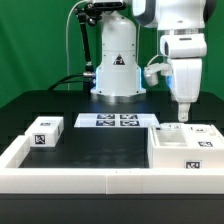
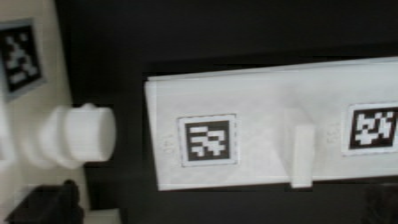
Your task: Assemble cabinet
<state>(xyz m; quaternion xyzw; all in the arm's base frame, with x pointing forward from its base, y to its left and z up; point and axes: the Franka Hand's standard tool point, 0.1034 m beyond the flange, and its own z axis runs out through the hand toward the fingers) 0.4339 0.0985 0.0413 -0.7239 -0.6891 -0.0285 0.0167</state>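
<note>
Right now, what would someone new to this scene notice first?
The white robot arm dominates the exterior view's right, its hand low over the large white cabinet body. A smaller tagged block sits alone at the exterior view's left, with the marker board lying between them, farther back.

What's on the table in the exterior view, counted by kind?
Small block: 1
Large body: 1 (possibly more than one piece; cannot tell)
Marker board: 1
Rail: at least 2
Total: at least 5
</note>
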